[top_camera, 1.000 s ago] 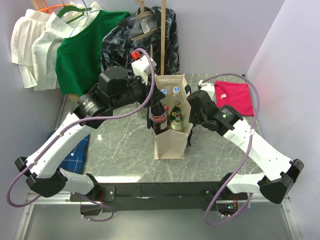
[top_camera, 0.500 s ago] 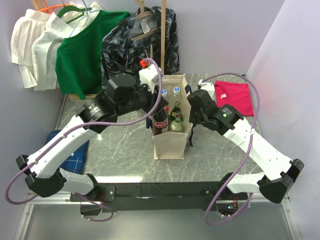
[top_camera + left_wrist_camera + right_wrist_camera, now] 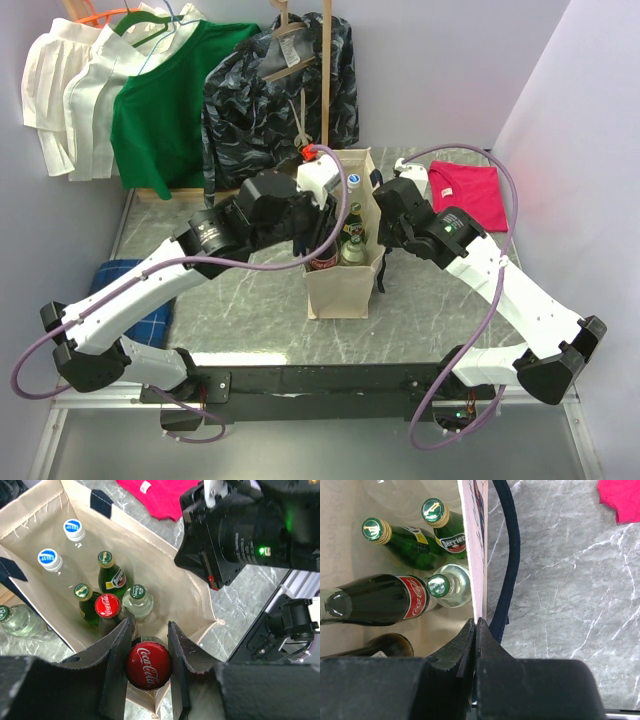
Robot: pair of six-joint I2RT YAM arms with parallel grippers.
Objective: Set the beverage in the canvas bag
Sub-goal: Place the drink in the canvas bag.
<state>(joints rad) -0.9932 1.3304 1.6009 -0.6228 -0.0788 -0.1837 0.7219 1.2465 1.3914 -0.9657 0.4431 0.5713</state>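
A: What can't you make out?
B: The body of the dark glass cola bottle with the red Coca-Cola cap (image 3: pixel 148 665). The left wrist view shows only the cap, and the left arm covers most of it from above. A strip of red label shows by the rim of the tall cream canvas tote with dark navy handles (image 3: pixel 340 295), so I cannot tell how deep the bottle sits.
A: Who has it?
B: The left gripper (image 3: pixel 149 632), clamped on the neck just under the cap, over the tote's near left corner.
A: And the right gripper (image 3: pixel 476 625)?
B: Pinched tight on the tote's right wall at the rim, with one navy handle hanging just outside.
A: What's in the tote?
B: Two clear bottles with blue-and-white caps (image 3: pixel 74 529) at the far end, two green glass bottles (image 3: pixel 112 577), a clear one with a green cap (image 3: pixel 136 600) and another red-capped cola bottle (image 3: pixel 107 605). A pale bottle (image 3: pixel 12 620), cut off at the left wrist view's edge, looks outside the wall
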